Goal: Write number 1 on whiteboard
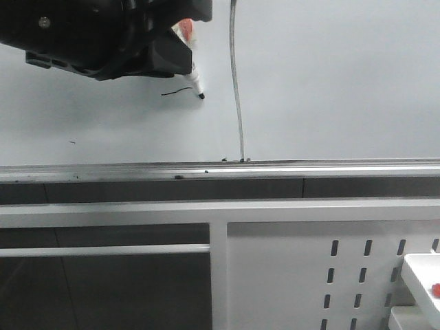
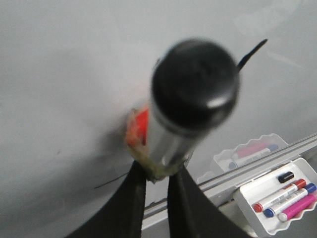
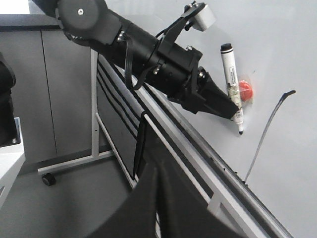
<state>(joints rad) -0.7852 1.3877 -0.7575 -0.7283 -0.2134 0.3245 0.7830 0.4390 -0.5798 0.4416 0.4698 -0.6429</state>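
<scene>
Front view, near to far. Lower right corner: edge of a white tray [image 1: 421, 278] w/ a small red item on it, too little showing to identify. Behind it, white panel w/ slotted holes [image 1: 289, 275] fills lower right; white frame bars [image 1: 103, 213] cross the lower half, dark gaps between. Above that, silver rail [image 1: 220, 170] runs the full width at mid frame, along the lower edge of the whiteboard [image 1: 330, 82], which is pale grey-white and fills the whole upper half.

Thin grey cable or wire in front of the board, centre of frame, from top edge down nearly to the rail, slightly bowed. A short dark squiggle [image 1: 177, 90] sits left of it, beside the pen tip; a tiny dark mark farther left, lower.

Left gripper [image 1: 180, 58], upper left, black; jaws clamped on a marker [image 1: 194, 77], tip at the board, left of the wire and apart from it. Right wrist view shows the marker [image 3: 231, 82] white-bodied w/ black cap end, a red patch by the fingers.

Right gripper [image 3: 157, 171]: two black fingers together at bottom of its own view, nothing between them.

Left wrist view: white scalloped tray [image 2: 277, 198] below the rail holds 4 markers – black-capped, red, blue, pink. Its reflection shows in the board above.

Room, right wrist view: grey floor, grey wall panels, board stand on a castor [image 3: 48, 179].
</scene>
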